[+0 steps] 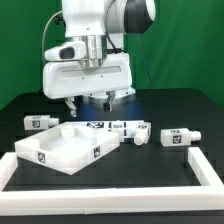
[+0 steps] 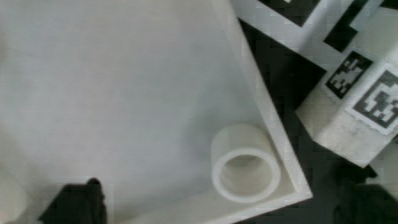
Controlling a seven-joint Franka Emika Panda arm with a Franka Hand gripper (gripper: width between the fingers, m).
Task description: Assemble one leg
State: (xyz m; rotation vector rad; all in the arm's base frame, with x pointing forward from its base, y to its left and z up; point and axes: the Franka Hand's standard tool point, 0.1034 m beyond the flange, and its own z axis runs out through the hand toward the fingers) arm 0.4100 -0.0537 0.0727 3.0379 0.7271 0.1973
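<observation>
Seen exteriorly, socket (image 2: 244, 170) beside leg (image 2: 356, 95)

White arm (image 1: 95, 20) reaching down, gripper (image 1: 88, 103) spread and holding nothing.
The arm comes down from the top of the exterior view. Its wrist (image 1: 88, 72) is a broad white block held level, with the gripper pointing straight down beneath it. The two dark fingers (image 1: 70, 103) stand well apart with nothing between them. The wrist view shows only one dark, blurred fingertip (image 2: 80, 203) clearly.
</observation>
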